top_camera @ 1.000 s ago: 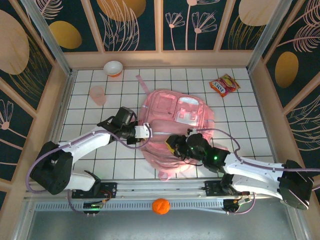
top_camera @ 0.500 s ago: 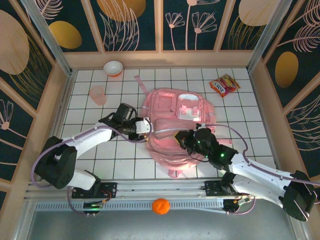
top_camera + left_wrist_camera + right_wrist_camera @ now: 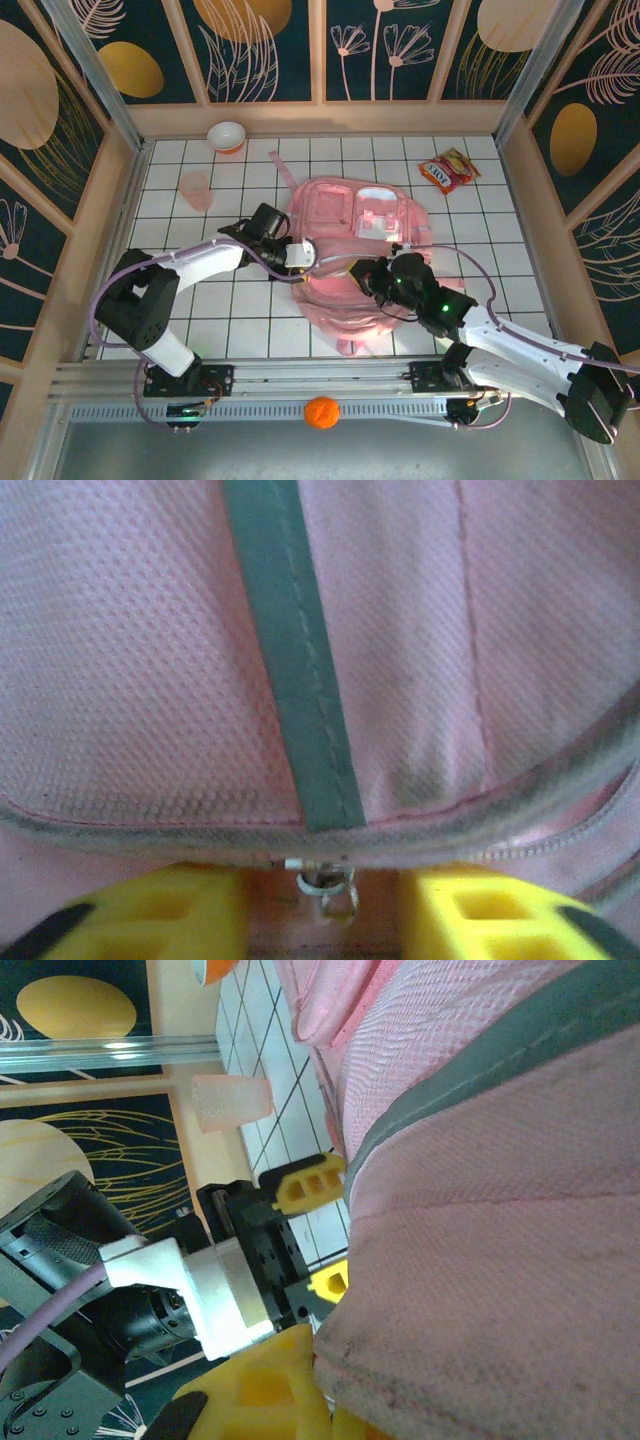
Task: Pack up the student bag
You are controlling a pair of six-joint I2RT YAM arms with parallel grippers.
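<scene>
1. The bag (image 3: 340, 215) is big and pink; it lies flat in the middle of the table (image 3: 250, 330); it has see-through pockets on top.
2. The left gripper (image 3: 303, 256) is at the left edge of the bag; its two yellow fingers (image 3: 190, 910) are apart and squeeze nothing; a small zip pull (image 3: 325, 885) sits in the gap between them.
3. In the left wrist view a grey stripe (image 3: 295, 660) runs down the pink cloth to the zip (image 3: 150, 830); the zip curves across just above the fingers.
4. The right gripper (image 3: 358, 276) is on the near part of the bag; one yellow finger (image 3: 265, 1390) is right against the pink cloth; its jaws are closed.
5. A white bowl (image 3: 227, 135) stands at the far left of the table; a pink cup (image 3: 196, 188) stands near it, apart from the bag.
6. A snack pack (image 3: 448, 170) lies at the far right, apart from the bag.
7. An orange ball (image 3: 321, 412) sits on the near ledge (image 3: 250, 415), in front of the arm bases.
</scene>
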